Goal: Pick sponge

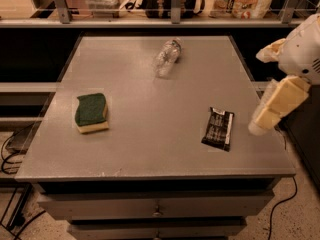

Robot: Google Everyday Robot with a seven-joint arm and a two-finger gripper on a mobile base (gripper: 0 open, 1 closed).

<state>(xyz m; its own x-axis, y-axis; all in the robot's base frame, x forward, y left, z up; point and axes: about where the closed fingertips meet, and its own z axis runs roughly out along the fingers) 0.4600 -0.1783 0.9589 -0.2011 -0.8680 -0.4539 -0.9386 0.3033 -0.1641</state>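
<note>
The sponge [91, 112] lies on the left part of the grey table [150, 149], dark green scouring side up over pale yellow foam. My gripper [277, 104] hangs at the right edge of the view, over the table's right rim, with its pale yellow blocky fingers pointing down and to the left. It is far to the right of the sponge, with the black wrapper between them. Nothing is seen in the gripper.
A flat black snack wrapper [218, 128] lies at the right front. A clear plastic bottle [166, 57] lies on its side at the back middle. A shelf with bags and containers [170, 4] runs behind the table. Drawers [157, 209] sit below the front edge.
</note>
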